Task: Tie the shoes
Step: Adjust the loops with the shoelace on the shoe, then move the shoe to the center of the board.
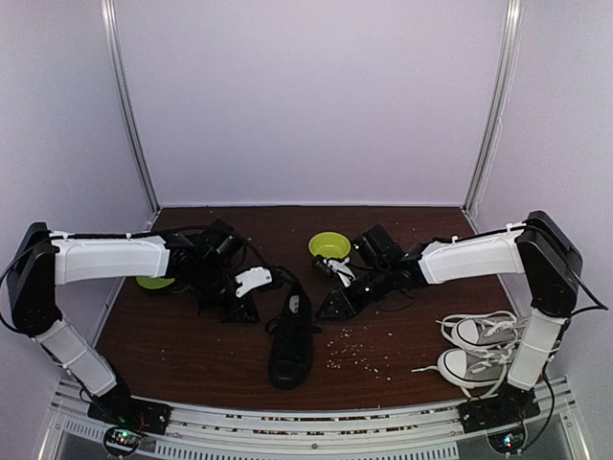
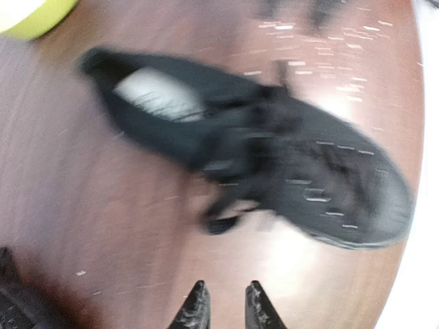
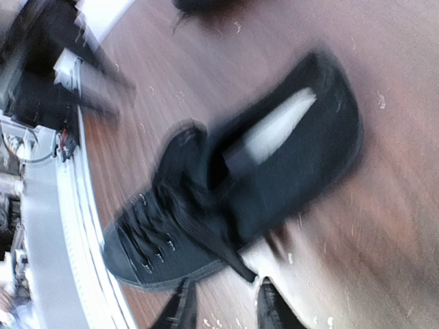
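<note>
Dark brown wooden table (image 1: 192, 335) inside a plain white-walled enclosure, seen from above, with two white-and-black robot arms reaching in from the lower corners of the frame. One black shoe (image 1: 291, 341) lies at the centre of the frame, toe towards the bottom edge and heel opening towards the top. The left end effector (image 1: 246, 307) sits just left of the shoe's heel end and the right end effector (image 1: 334, 304) just right of it, so the shoe's upper part lies between them. In the blurred left wrist view the shoe stretches across the middle of the frame, above the fingertips (image 2: 197, 308), which are slightly parted over bare table, grasping nothing. In the blurred right wrist view the shoe lies diagonally above that arm's fingertips (image 3: 270, 307), also parted and released; a dark lace end reaches near the gap, and contact cannot be judged. A green bowl (image 1: 329, 246) stands above centre, grey-and-white sneakers (image 1: 479, 350) sit at lower right, and pale crumbs (image 1: 356, 353) dot the table between them and the shoe.
</note>
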